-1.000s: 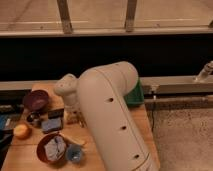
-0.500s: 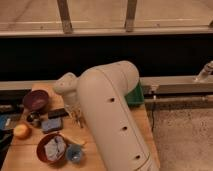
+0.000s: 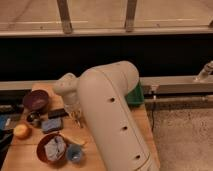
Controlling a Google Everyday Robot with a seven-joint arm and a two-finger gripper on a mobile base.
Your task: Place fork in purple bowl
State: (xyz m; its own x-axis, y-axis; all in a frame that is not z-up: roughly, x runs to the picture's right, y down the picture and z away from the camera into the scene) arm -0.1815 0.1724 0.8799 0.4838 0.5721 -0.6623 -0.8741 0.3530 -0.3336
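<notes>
Camera view: your gripper (image 3: 76, 116) hangs low over the wooden table (image 3: 27, 161), tucked under the big white arm (image 3: 107, 115). Can't tell if the claw's open or closed, sorry. The purple bowl (image 3: 36, 100) sits at roughly 10 o'clock from it, near but apart. I can't pick out the fork anywhere. The reddish-brown bowl (image 3: 50, 148) with the cloth is at 7 o'clock.

Wooden table (image 3: 22, 157) — purple bowl (image 3: 36, 100), orange fruit (image 3: 21, 131), blue cup (image 3: 75, 153); gripper (image 3: 76, 116) over it
</notes>
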